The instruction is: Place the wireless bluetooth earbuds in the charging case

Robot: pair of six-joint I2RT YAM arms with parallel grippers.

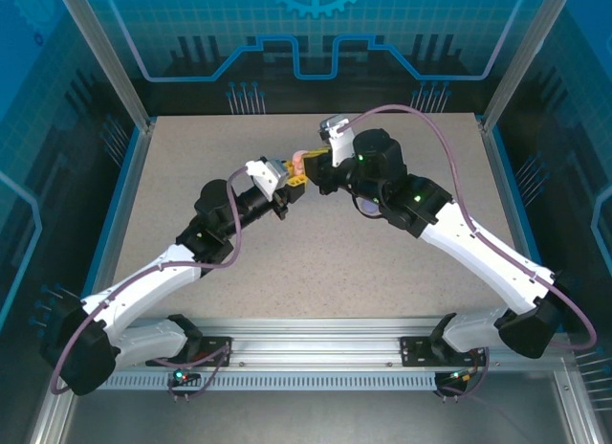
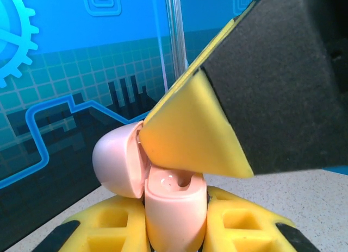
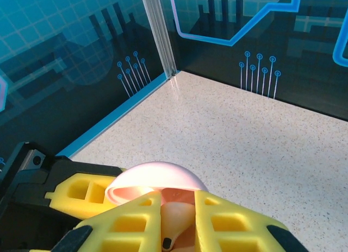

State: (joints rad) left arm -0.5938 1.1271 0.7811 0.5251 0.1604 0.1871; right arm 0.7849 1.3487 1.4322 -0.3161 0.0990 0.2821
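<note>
Left gripper [image 2: 175,233] clamps the open pink charging case [image 2: 174,200]; right gripper [image 3: 176,233] pinches a pink earbud [image 3: 173,219] directly over it — I judge insertion begun, bud not yet seated.

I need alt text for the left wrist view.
A pale pink charging case, lid open to the left, stands gripped by the left end effector. A yellow fingertip of the right end effector reaches over its open top.
</note>
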